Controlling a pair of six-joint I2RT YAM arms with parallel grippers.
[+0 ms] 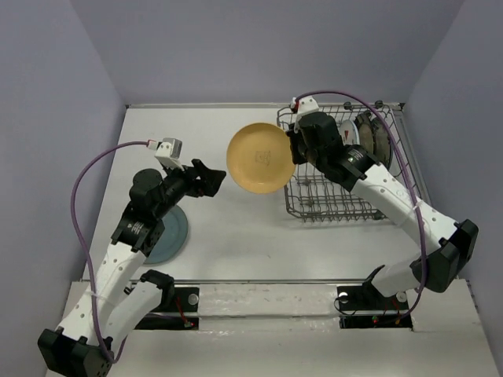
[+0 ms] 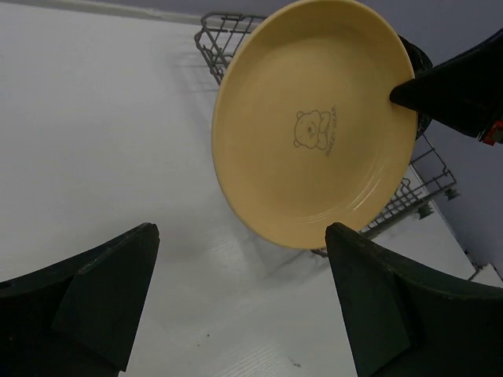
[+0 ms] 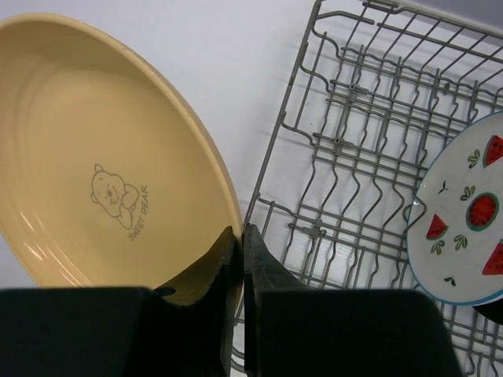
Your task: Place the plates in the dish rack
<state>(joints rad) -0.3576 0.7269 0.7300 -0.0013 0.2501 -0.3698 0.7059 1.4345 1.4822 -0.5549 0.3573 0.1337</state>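
1. The dish rack (image 3: 346, 141) holds three plates in its right part: a white plate with red fruit marks (image 3: 464, 212) and, just beside it on the right, two plates with dark rims. The near rows of tines hold nothing.
2. The yellow plate (image 1: 261, 158) hangs in the air at the rack's left edge, outside the basket. It is tilted on its side, and its face, printed with a small bear, is turned away from the rack.
3. The right gripper (image 3: 240, 236) is clenched on that plate's rim, on the edge nearest the rack, with a finger on either side of the lip.
4. The left gripper (image 1: 211, 179) sits left of the rack, facing the yellow plate but apart from it. Its fingers are spread wide and grasp nothing.
5. The teal-blue plate (image 1: 169, 232) lies flat on the table (image 1: 236, 228), well to the left of the rack and partly under the left arm.
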